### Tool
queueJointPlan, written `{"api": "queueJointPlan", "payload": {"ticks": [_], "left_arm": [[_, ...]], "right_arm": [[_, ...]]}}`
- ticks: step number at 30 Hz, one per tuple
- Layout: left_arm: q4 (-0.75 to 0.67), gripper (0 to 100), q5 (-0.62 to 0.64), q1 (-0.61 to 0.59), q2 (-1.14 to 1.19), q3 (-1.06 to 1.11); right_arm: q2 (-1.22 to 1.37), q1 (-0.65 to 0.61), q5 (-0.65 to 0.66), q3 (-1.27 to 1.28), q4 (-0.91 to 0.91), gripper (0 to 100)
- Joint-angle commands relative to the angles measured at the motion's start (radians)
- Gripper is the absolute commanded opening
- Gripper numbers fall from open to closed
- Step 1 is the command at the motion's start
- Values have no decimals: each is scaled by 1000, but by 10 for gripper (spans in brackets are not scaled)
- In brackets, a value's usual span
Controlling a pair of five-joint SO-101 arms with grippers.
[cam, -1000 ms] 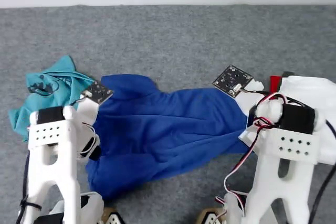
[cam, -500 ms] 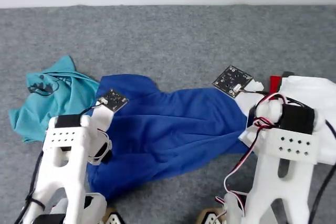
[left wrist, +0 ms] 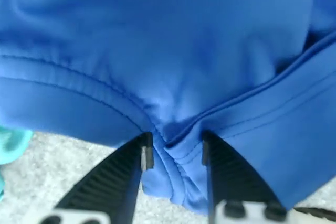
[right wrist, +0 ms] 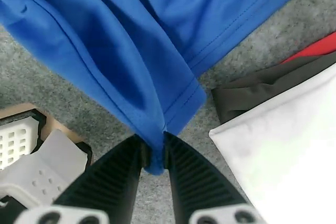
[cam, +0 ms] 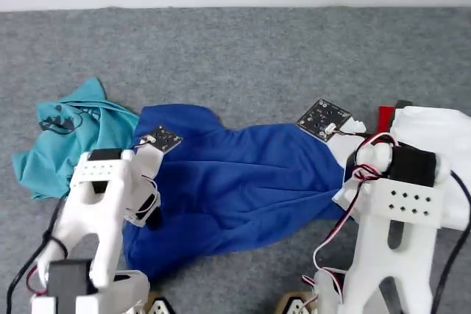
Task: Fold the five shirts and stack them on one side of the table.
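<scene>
Blue shirt: spread rumpled across the middle of the grey counter and gripped only at the right end.
Left pincer: part open around a bunched fold of the blue hem, with the moderate gap between the jaws filled by cloth.
Right pincer: almost fully closed, with a thin corner of the blue shirt clamped between the jaws.
Teal shirt: crumpled on the left arm's side, touching the blue one.
White shirt: laid on the right arm's side, over dark cloth and red cloth.
</scene>
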Motion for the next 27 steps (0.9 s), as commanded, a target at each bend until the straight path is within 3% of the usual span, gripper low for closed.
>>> {"api": "queueJointPlan", "payload": {"ticks": [1, 13, 27], "left_arm": [[-18, 160, 6, 9, 35, -42], [107, 97, 3, 44, -60, -24], [110, 102, 6, 86, -51, -27]], "right_arm": [[-28, 10, 8, -8, 18, 9], [-24, 10, 8, -8, 2, 9], [-24, 10, 6, -6, -4, 9]]}}
